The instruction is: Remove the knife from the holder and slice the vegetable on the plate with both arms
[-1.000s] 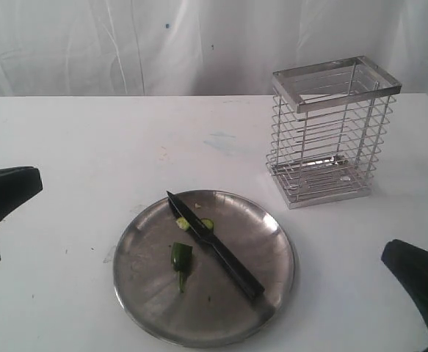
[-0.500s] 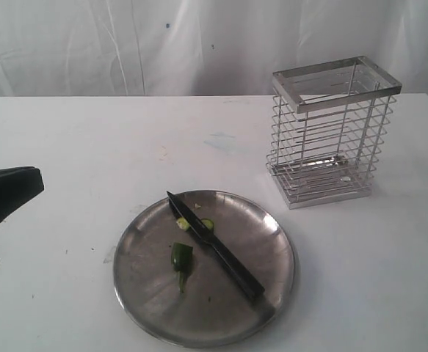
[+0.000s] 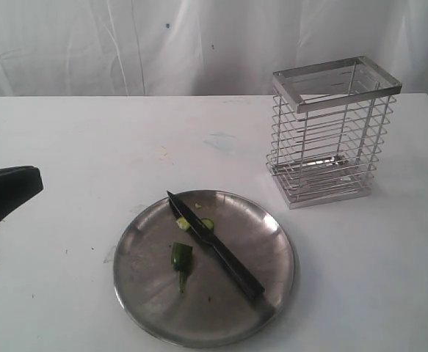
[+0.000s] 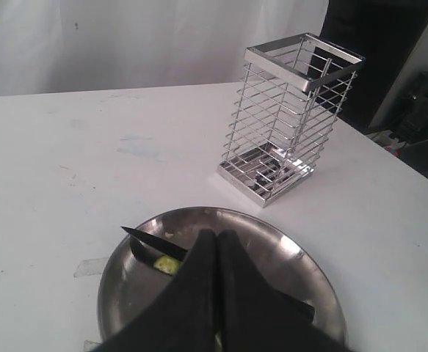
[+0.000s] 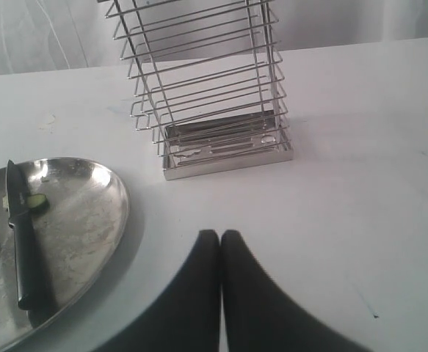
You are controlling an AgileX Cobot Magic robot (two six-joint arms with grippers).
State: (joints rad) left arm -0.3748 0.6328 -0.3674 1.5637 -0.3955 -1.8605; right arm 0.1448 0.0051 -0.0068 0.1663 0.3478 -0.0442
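Lying diagonally on the round shiny steel plate [image 3: 162, 308], the slim black knife [image 3: 215, 246] rested beside the stubby green chilli [image 3: 181, 258]; the left gripper [image 4: 215, 233] and the right gripper [image 5: 220, 233] were pressed closed, empty.

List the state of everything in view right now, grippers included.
holder: upright, empty
plate: flat on the table
knife: lying flat across the plate, unheld
vegetable: cut; stem piece beside the blade, small slices against it
left gripper: shut, empty
right gripper: shut, empty
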